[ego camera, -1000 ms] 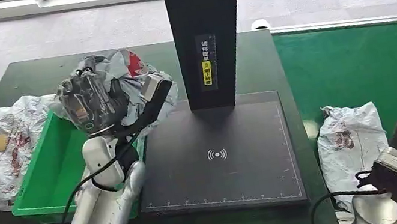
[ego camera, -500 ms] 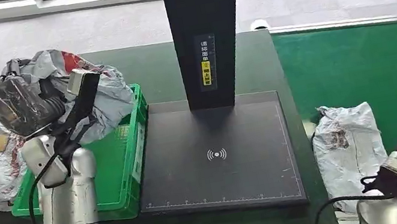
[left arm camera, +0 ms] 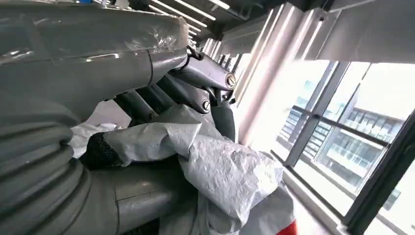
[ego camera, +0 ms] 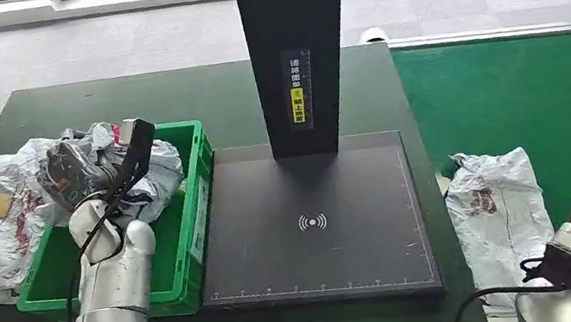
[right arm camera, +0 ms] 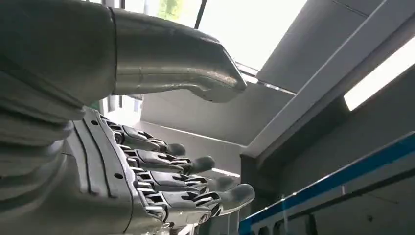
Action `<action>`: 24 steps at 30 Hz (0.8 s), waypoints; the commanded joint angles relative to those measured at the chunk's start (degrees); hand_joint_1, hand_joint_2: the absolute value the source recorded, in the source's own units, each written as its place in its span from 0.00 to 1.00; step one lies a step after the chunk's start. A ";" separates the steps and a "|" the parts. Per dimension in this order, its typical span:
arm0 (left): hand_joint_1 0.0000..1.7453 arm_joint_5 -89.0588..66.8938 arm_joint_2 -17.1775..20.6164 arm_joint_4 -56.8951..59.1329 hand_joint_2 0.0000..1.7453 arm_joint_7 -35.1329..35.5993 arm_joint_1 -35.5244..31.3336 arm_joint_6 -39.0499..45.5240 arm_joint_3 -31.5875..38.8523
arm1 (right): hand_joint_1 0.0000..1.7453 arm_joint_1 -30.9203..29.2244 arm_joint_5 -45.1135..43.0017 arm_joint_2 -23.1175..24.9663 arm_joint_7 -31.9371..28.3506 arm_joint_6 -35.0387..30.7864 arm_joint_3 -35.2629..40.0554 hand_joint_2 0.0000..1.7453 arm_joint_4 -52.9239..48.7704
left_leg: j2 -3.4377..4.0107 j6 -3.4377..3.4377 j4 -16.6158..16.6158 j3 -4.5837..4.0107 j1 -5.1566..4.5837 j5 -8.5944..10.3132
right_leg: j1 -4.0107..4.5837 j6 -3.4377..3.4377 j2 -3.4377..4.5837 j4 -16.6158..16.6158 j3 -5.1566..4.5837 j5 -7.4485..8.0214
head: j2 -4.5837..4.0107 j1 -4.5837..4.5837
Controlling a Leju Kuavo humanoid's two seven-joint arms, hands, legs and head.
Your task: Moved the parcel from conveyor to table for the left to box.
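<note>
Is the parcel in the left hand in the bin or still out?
In, but not released. The left hand grips the parcel, which sits low inside the green bin, within its walls. Whether it rests on the floor: cannot tell.

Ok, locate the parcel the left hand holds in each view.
Head view: the parcel sits over the green bin, gripped by the left hand.
Left wrist view: crumpled grey, centre, under the fingers.
Right wrist view: not in it.
Shared landmark: the left hand.

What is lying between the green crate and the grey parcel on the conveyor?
In the head view, the black scanner pad with its upright black post lies between the green crate and the grey parcel.
</note>
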 commanded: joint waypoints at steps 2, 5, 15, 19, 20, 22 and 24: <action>0.44 -1.61 3.02 19.59 1.00 4.70 -6.06 -0.15 -3.83 | 0.00 0.42 0.02 1.22 0.09 0.22 -1.77 1.00 1.77 | -0.23 -0.12 -0.21 0.35 0.13 0.01 | 0.14 -0.08 -0.29 -0.28 0.48 -0.03 | 0.00 0.00; 0.00 -1.60 3.00 20.17 1.00 5.27 -6.10 0.02 -3.82 | 0.00 0.24 0.06 1.22 0.09 0.22 -1.76 1.00 2.03 | -0.06 -0.10 -0.15 0.24 0.07 0.00 | 0.08 -0.06 -0.12 -0.17 0.30 0.00 | 0.00 0.00; 0.00 -1.61 3.10 20.09 1.00 6.19 -5.88 0.02 -4.57 | 0.00 -0.39 0.26 1.22 0.09 0.22 -2.28 1.00 2.65 | -0.02 -0.07 -0.07 0.12 0.07 -0.02 | 0.08 -0.04 -0.06 -0.10 0.17 0.00 | 0.00 0.00; 0.00 -1.61 1.88 18.11 1.00 5.16 -5.25 -0.76 -4.97 | 0.00 -0.28 0.01 1.22 0.09 0.22 -3.53 1.00 3.05 | -0.08 -0.07 -0.07 0.12 0.08 -0.01 | 0.09 -0.03 -0.12 -0.11 0.21 -0.01 | 0.00 0.00; 0.00 -1.61 1.61 17.20 1.00 4.96 -4.90 -0.10 -4.85 | 0.00 -0.13 -0.12 1.22 0.09 0.22 -3.66 1.00 2.97 | -0.10 -0.05 -0.05 0.07 0.08 0.00 | 0.08 -0.03 -0.13 -0.09 0.16 -0.01 | 0.00 0.00; 0.00 -1.61 1.61 17.20 1.00 4.96 -4.90 -0.10 -4.85 | 0.00 -0.13 -0.12 1.22 0.09 0.22 -3.66 1.00 2.97 | -0.12 -0.06 -0.06 0.09 0.07 -0.01 | 0.08 -0.03 -0.15 -0.10 0.18 -0.02 | 0.00 0.00; 0.00 -1.61 1.61 17.20 1.00 4.96 -4.90 -0.10 -4.85 | 0.00 -0.13 -0.12 1.22 0.09 0.22 -3.66 1.00 2.97 | -0.08 -0.05 -0.04 0.05 0.06 -0.01 | 0.07 -0.03 -0.10 -0.07 0.13 -0.01 | 0.00 0.00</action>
